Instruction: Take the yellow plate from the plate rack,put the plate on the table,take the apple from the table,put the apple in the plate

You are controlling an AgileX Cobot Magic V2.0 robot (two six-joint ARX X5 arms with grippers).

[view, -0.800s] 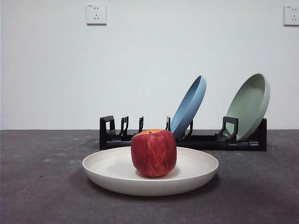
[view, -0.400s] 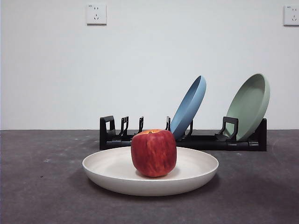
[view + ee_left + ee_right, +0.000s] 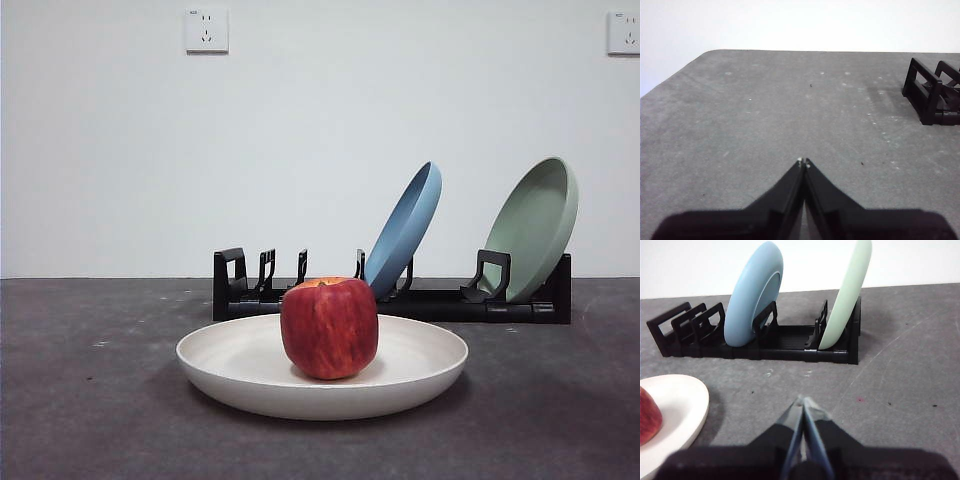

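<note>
While both arms wait clear, left gripper (image 3: 803,162) and right gripper (image 3: 804,402) clenched empty over bare table (image 3: 80,400); red apple (image 3: 329,328) centered in cream yellow plate (image 3: 240,362), before plate rack (image 3: 300,295).

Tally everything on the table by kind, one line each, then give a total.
Plates: 3 (yellow plate, blue plate, pale green plate)
Apples: 1 (apple, sitting in the yellow plate)
Plate racks: 1 (plate rack, holding the blue and green plates)
Total: 5
</note>
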